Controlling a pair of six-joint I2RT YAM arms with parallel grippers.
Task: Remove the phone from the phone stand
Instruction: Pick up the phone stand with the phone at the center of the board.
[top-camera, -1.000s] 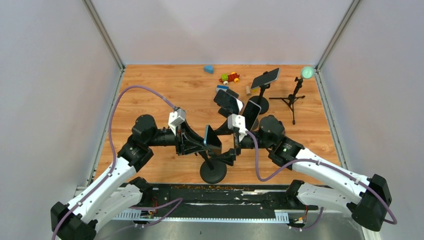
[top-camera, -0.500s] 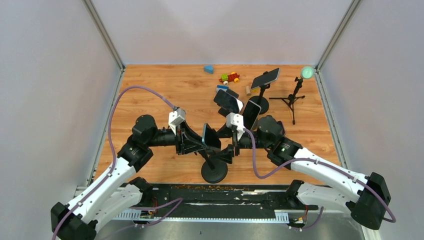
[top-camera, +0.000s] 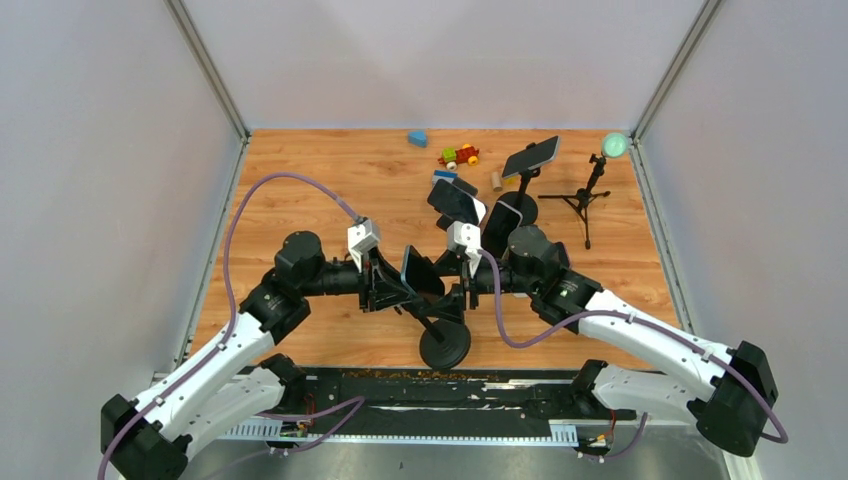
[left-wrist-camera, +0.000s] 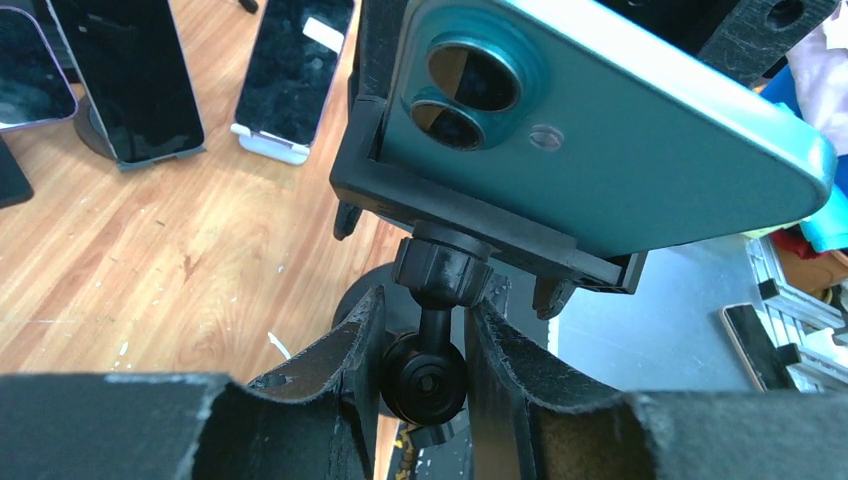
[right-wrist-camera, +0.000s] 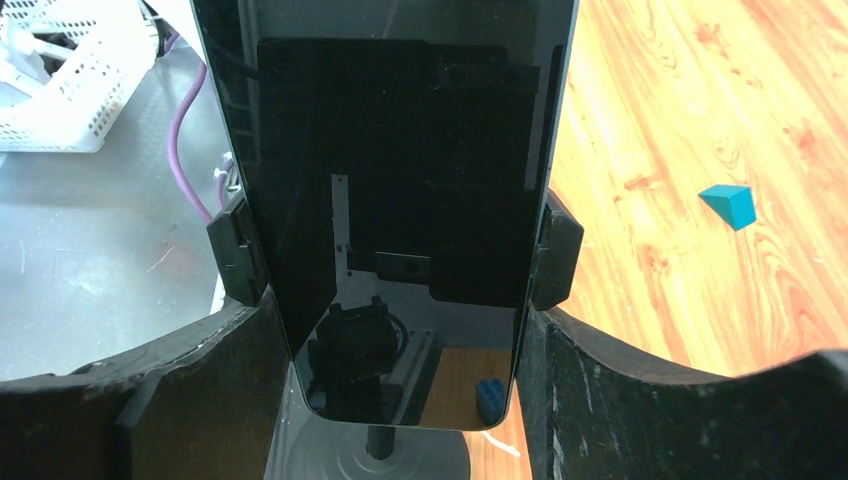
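Pale grey enclosure walls (top-camera: 100, 200) on three sides, aluminium corner posts (top-camera: 207, 65), warm wood-grain tabletop (top-camera: 330, 180) under even soft light, brushed metal strip (top-camera: 450, 462) along the near edge, white wire basket (right-wrist-camera: 60, 100) on grey metal

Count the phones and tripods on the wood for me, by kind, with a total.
Phones: 4 (the teal phone on the phone stand, plus three more phones behind it)
Tripods: 1 (the black tripod at the far right)
Total: 5
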